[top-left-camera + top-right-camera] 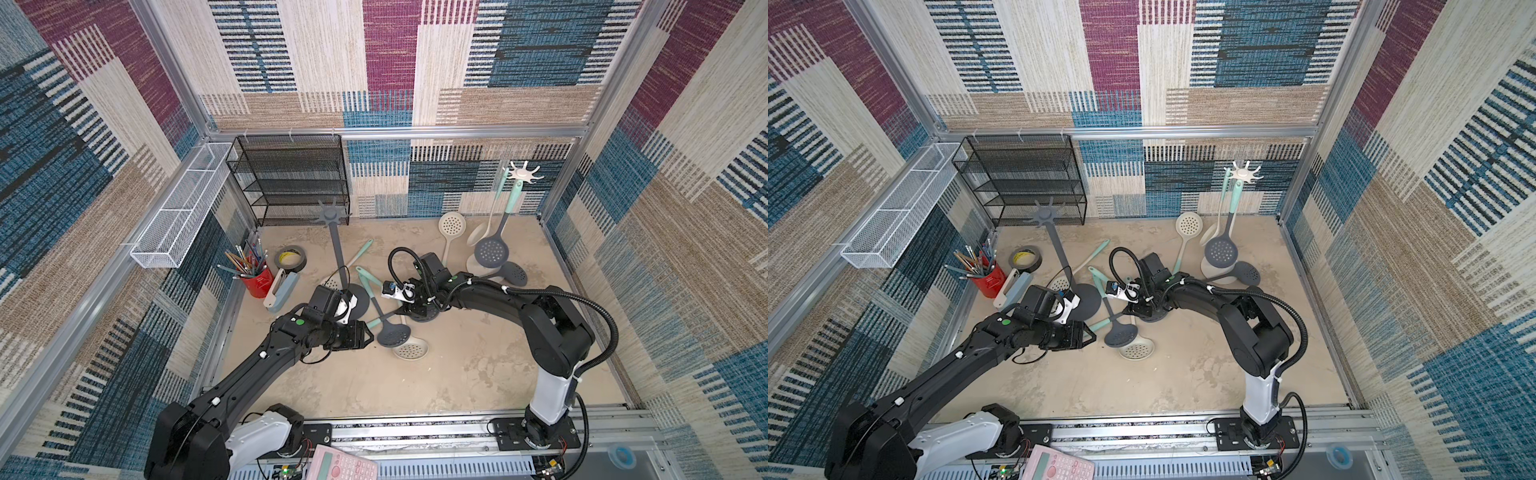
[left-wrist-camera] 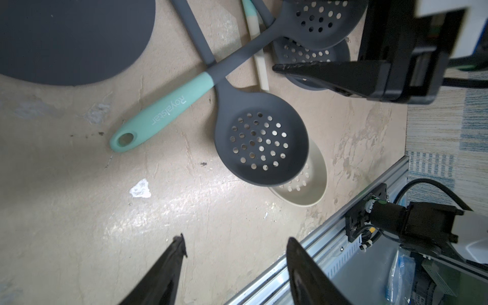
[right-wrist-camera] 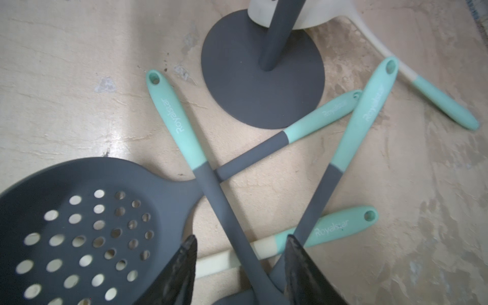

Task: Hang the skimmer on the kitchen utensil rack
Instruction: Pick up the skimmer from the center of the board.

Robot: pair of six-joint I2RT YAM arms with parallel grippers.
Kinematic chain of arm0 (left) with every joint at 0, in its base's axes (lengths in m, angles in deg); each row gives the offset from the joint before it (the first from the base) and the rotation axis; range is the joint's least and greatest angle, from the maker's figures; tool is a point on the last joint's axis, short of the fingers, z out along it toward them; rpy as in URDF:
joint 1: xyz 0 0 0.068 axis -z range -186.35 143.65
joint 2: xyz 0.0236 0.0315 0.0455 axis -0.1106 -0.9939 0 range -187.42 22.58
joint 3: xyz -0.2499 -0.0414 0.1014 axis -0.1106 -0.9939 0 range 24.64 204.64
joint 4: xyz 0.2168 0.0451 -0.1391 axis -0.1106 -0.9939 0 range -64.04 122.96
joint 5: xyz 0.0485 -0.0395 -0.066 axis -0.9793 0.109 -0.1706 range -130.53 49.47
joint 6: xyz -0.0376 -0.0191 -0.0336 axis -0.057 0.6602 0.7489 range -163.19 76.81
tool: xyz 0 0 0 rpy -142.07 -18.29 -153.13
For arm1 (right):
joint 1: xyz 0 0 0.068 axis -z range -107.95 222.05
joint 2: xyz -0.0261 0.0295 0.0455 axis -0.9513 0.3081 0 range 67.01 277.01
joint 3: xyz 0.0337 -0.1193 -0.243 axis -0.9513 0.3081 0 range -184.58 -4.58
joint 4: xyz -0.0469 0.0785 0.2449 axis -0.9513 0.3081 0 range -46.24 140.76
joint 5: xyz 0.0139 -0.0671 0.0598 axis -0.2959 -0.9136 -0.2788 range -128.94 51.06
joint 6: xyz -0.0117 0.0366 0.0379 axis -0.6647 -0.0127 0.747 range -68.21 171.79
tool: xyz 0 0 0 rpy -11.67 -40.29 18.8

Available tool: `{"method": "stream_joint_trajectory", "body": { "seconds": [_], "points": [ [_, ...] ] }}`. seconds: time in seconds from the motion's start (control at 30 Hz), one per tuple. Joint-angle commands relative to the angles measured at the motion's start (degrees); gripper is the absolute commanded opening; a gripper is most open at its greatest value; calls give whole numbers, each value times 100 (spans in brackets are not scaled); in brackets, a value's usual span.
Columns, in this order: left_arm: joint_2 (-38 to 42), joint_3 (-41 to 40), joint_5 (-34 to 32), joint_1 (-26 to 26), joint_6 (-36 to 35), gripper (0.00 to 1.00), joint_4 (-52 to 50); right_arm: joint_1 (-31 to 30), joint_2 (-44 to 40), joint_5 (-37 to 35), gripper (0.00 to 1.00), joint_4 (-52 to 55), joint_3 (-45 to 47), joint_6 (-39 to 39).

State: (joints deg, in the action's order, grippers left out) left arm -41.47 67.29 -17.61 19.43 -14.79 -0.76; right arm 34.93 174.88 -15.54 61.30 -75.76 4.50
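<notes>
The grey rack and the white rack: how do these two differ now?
The grey rack is dark; the white rack is pale. The grey rack's hooks are bare, while a dark skimmer hangs from the white rack. Both are upright poles with a ring of hooks and a round base.

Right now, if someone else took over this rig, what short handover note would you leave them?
Left claw: open, empty, above the table.
Right claw: open, low over the crossed skimmers, fingers either side of a grey handle.
Grey rack: hooks bare. White rack: holds a grey skimmer.
Done: nothing gripped yet.
Left: grip, lift, hang by the handle hole.
</notes>
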Motion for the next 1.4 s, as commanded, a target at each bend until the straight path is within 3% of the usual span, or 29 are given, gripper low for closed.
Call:
{"method": "stream_joint_trajectory", "body": {
  "seconds": [0.0,0.3,1.03,1.27,1.37],
  "points": [
    [24,-65,97,-71,320,63,149,-25,173,65,54,236,-183,-270],
    [128,-353,264,-263,988,62,779,-127,577,-86,52,715,-685,-386],
    [500,-394,188,-787,1098,61,760,-267,1153,-502,44,928,-986,-508],
    [667,-282,95,-835,921,61,670,-330,1214,-757,27,835,-986,-533],
    [858,-249,-1,-838,865,61,660,-365,1152,-834,26,792,-960,-550]
  ]
}}
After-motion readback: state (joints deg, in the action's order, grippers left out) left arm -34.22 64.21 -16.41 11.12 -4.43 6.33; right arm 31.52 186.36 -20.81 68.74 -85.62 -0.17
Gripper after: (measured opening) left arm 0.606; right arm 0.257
